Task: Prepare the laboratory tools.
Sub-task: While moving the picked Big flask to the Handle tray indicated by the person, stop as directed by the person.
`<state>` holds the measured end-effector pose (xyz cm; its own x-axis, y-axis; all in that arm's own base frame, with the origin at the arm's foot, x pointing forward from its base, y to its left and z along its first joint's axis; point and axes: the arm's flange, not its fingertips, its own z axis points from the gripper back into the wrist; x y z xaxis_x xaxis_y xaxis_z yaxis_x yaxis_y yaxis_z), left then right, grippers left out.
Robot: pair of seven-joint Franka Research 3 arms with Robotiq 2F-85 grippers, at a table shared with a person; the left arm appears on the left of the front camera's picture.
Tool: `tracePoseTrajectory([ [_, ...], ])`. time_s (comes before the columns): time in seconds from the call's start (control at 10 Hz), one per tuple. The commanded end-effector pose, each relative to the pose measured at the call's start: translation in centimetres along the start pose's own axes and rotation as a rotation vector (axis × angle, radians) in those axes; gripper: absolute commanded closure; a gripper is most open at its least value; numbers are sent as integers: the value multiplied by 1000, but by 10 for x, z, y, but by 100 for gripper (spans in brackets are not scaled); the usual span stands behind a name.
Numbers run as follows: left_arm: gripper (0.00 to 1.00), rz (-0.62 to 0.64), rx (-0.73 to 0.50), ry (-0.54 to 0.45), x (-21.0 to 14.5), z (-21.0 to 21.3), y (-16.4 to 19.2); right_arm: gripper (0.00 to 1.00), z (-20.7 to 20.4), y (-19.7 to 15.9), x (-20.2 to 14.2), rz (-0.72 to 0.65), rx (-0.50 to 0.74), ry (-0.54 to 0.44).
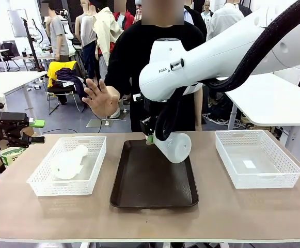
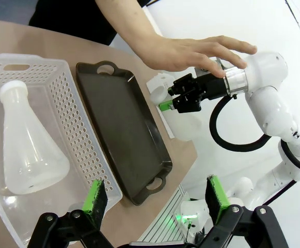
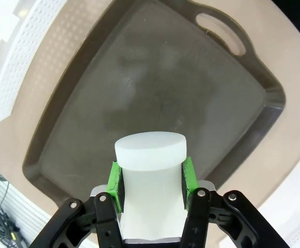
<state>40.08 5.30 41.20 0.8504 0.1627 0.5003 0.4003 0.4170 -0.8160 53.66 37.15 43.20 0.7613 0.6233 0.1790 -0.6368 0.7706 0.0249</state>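
Note:
One frosted-white flask [image 1: 174, 147] hangs tilted just above the dark brown tray [image 1: 155, 181], its neck clamped by my right gripper [image 1: 150, 132]. In the right wrist view the flask's neck [image 3: 150, 155] sits between the green pads [image 3: 115, 181] of the right gripper [image 3: 151, 178], over the tray [image 3: 160, 88]. The second flask [image 1: 69, 163] lies on its side in the left white mesh basket [image 1: 90, 183]; the left wrist view shows this flask [image 2: 28, 150] too. My left gripper [image 1: 37, 131] is open and holds nothing, off the table's left edge, its fingers [image 2: 95, 199] spread wide.
A person stands at the far side with an open hand [image 1: 102, 98] raised above the table's far edge. An empty white mesh basket [image 1: 258, 157] stands at the right. The tray [image 2: 124, 129] lies between the two baskets.

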Motion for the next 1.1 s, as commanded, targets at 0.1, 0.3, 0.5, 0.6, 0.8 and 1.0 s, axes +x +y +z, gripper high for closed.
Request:
tracePoseTrajectory([
  [0.1, 0, -4, -13, -4, 0, 2, 0, 100, 1, -4, -1, -18, 14, -45],
  [0.3, 0, -4, -13, -4, 0, 2, 0, 100, 3, -10, -6, -43, 28, -55],
  [0.5, 0, -4, -13, -4, 0, 2, 0, 100, 2, -3, 2, -11, 5, -25],
  [0.6, 0, -4, -13, -4, 0, 2, 0, 100, 2, -3, 2, -11, 5, -25],
  [0.8, 0, -4, -13, -4, 0, 2, 0, 100, 2, -3, 2, -11, 5, -25],
  [1.0, 0, -4, -13, -4, 0, 2, 0, 100, 2, -3, 2, -11, 5, -25],
])
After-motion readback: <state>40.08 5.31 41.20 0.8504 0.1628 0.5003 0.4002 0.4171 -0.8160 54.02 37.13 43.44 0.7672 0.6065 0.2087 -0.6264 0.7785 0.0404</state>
